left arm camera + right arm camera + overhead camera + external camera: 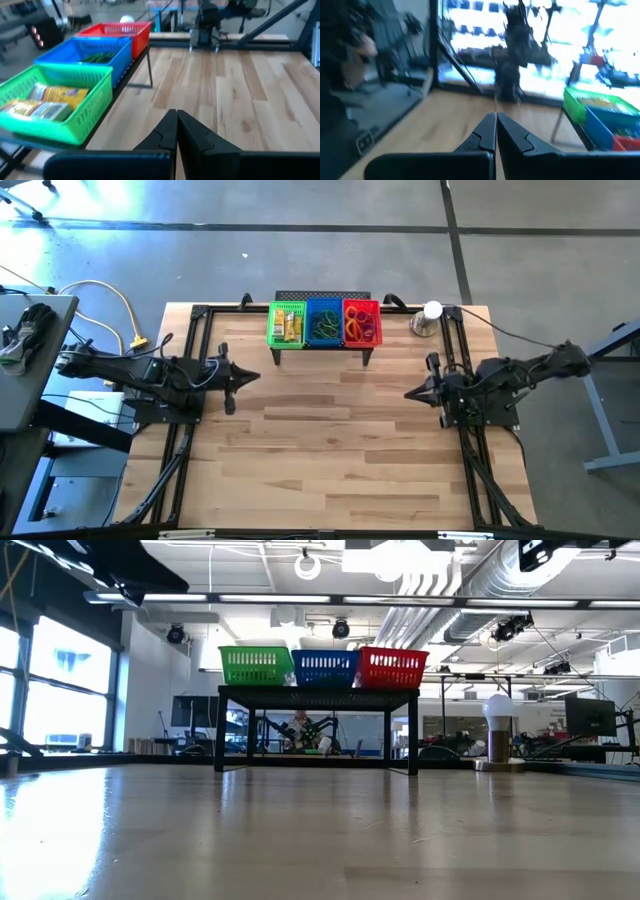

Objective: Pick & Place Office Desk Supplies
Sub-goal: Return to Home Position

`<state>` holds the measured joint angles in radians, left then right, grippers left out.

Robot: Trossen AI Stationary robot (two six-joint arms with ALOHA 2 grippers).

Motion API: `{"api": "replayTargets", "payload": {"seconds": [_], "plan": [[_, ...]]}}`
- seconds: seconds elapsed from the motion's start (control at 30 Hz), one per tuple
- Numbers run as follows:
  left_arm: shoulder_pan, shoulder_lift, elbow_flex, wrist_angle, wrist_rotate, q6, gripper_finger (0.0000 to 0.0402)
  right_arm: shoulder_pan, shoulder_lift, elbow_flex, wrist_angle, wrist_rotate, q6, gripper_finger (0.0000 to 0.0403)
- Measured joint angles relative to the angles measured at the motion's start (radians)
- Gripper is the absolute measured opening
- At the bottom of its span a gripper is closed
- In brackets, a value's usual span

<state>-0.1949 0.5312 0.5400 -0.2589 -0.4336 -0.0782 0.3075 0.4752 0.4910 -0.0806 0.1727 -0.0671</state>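
We log strong daylight from the windows (60, 680), glare sheeting the counter (60, 830) beneath them (low view). Overhead, ceiling strips (300, 598) lit. Right wrist view: background blown out white. Shadows soft.

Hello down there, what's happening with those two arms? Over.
Left gripper shut, empty, left side. Right gripper shut, empty, right side. Supplies in green basket, blue basket, red basket atop black stand. Nothing blocking.
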Motion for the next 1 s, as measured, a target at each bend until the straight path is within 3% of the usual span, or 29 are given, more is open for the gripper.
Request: {"api": "replayTargets", "payload": {"seconds": [0.17,0.33,0.6,0.87,1.0], "plan": [[-0.014,-0.034,-0.072,0.093,0.0,0.077,0.0,-0.066,-0.076,-0.156,0.135,-0.122,-0.017,0.0002],[-0.014,-0.081,-0.096,0.094,0.0,0.089,0.0,-0.14,-0.132,-0.283,0.217,-0.139,0.005,0.0002],[-0.014,-0.19,-0.155,0.091,0.0,0.107,0.0,-0.261,-0.144,-0.469,0.403,-0.287,0.067,0.0002],[-0.014,-0.265,-0.191,0.07,0.047,0.088,0.0,-0.284,-0.144,-0.482,0.357,-0.346,0.095,0.0002],[-0.014,-0.276,-0.191,0.066,0.048,0.092,0.0,-0.284,-0.211,-0.444,0.178,-0.342,0.1,0.0002]]}}
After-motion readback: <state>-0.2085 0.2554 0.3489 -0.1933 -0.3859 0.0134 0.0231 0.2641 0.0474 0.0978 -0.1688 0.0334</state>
